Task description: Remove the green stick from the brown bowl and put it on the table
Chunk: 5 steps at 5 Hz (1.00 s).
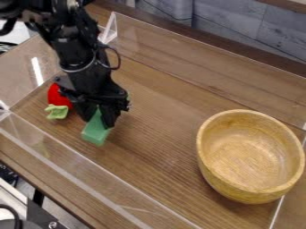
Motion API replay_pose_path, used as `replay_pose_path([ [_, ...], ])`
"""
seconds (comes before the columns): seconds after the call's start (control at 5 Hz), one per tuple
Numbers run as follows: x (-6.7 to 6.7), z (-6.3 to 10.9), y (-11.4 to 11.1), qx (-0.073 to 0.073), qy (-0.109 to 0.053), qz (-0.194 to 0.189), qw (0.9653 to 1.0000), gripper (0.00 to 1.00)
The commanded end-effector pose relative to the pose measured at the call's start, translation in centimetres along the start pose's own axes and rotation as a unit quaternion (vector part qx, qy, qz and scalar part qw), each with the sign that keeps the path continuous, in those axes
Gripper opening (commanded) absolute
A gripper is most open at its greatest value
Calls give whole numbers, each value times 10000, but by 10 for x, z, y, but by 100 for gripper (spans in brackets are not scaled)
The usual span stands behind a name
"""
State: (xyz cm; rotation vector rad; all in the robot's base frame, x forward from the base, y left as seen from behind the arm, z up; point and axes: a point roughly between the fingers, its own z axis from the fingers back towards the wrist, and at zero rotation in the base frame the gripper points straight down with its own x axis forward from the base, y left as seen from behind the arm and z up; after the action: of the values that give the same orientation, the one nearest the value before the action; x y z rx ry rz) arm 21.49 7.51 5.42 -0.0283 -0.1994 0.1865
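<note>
The flat, plain mid-green rectangular stick (96, 131) is out of the round, shallow light-tan wooden bowl (250, 154), which sits empty well off toward the right of the dark brown wood-grain table (167, 98). The stick is over at the left side, hanging directly under the black pincer (100, 114), whose two fingers point steeply downward and are clenched on the stick's upper end. The stick's long axis runs nearly upright, with a slight tilt, so it continues the line of the pincer rather than lying across it. Its lower end is at or just above the tabletop; whether it actually touches cannot be told from this view.

Just beside the stick, on its left, lies a red strawberry toy with small green leaves (56, 98), near the low clear acrylic wall (72, 165) that borders the table at the front.

The relation that matters for the coming move is the vertical one: the stick is below the pincer, end-on to the wood. As I judge it, the removal is done and only the set-down is left. Once let go from this pose, the stick will likely tip over flat, and it could fall against the strawberry
</note>
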Motion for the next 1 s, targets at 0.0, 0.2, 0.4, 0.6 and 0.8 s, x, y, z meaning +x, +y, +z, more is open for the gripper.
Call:
replay_pose_path([
  [0.0, 4, -1, 5, 7, -57, -124, 9999, 100],
  [0.2, 9, 6, -2, 45, -43, 46, 10000, 100],
  [0.4, 15, 12, -12, 62, -35, 200, 9998, 100],
  [0.6, 24, 28, -19, 88, -38, 502, 9987, 100],
  [0.8, 31, 41, -17, 177, -115, 821, 9964, 100],
])
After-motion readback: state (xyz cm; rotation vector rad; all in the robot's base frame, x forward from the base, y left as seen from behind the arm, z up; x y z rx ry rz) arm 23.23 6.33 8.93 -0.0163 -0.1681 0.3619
